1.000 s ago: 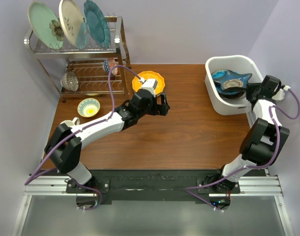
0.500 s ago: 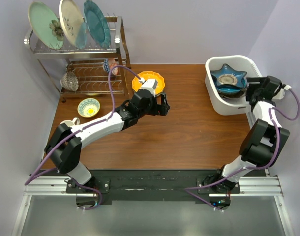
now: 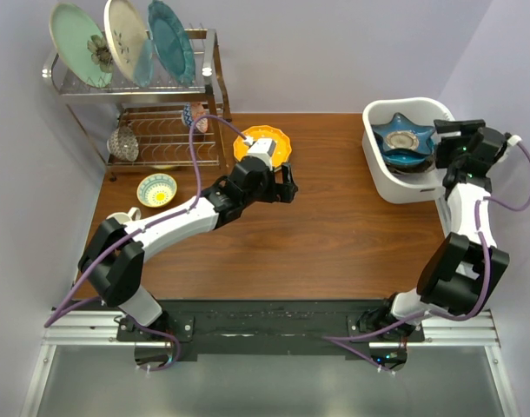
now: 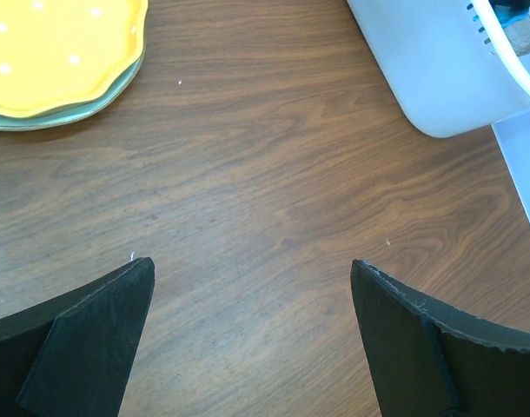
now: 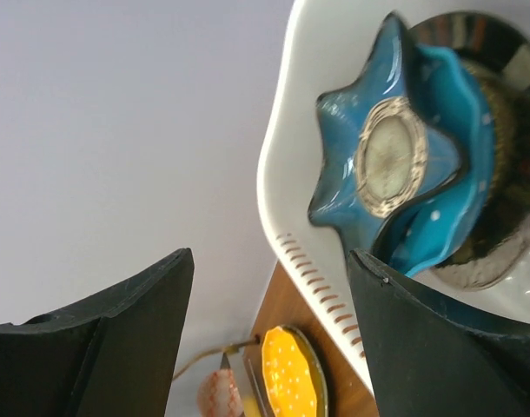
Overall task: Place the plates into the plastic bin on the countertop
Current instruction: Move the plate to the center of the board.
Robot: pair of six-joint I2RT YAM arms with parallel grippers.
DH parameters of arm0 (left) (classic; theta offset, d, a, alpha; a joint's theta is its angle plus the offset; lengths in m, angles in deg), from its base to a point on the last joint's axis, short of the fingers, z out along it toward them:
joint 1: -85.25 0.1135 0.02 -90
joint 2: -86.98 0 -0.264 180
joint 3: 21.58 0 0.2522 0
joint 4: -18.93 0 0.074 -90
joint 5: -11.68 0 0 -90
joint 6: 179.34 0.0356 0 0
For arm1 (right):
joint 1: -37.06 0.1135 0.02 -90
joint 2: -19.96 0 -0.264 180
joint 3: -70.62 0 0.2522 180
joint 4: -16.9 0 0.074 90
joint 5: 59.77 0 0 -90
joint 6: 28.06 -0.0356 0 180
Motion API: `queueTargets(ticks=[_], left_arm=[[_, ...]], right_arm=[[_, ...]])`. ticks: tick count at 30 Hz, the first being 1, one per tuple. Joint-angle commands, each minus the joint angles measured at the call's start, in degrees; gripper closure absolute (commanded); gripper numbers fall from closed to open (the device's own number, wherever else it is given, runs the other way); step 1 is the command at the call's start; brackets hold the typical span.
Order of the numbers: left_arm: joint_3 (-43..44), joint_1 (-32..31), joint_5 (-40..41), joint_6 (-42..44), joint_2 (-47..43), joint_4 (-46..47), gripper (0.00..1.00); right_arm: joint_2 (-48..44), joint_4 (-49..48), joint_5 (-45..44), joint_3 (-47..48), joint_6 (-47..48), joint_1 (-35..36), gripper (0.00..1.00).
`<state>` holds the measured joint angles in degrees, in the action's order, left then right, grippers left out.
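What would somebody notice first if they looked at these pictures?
Probably the shiny blue star-shaped plate, lying inside the white bin at the table's far right, with the right gripper open beside it. Next comes the bright yellow plate in the middle at the back, close to the open left gripper. Three big plates stand upright on the wire rack at far left.

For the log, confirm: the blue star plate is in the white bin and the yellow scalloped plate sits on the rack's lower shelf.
The shelf is wrong. The blue star plate is in the white bin, but the yellow scalloped plate lies on the table beside the rack; the top external view shows it.
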<state>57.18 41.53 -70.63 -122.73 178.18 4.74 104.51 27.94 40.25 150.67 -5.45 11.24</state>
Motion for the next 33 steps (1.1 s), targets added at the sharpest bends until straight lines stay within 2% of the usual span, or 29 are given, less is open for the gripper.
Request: queueTargets(ticks=[1, 12, 18, 27, 33], left_arm=[[-0.2, 0.7, 1.2, -1.1, -0.5, 0.7, 0.01], [0.8, 1.4, 5.2, -4.0, 1.1, -4.1, 0.01], [0.8, 2.0, 7.9, -6.5, 1.4, -6.2, 0.01], [-0.1, 2.6, 9.3, -6.0, -1.4, -6.4, 0.01], [-0.4, 3.1, 9.5, -5.0, -1.7, -7.0, 0.0]], right_arm=[[-2.6, 1.0, 2.9, 3.8, 4.6, 3.3, 0.24], [-1.8, 5.3, 1.7, 6.0, 16.7, 18.9, 0.24], [0.1, 6.6, -2.5, 6.7, 21.0, 27.4, 0.24], [15.7, 11.5, -2.7, 15.7, 25.3, 37.2, 0.25], [25.2, 13.1, -3.5, 20.4, 26.2, 40.6, 0.26]])
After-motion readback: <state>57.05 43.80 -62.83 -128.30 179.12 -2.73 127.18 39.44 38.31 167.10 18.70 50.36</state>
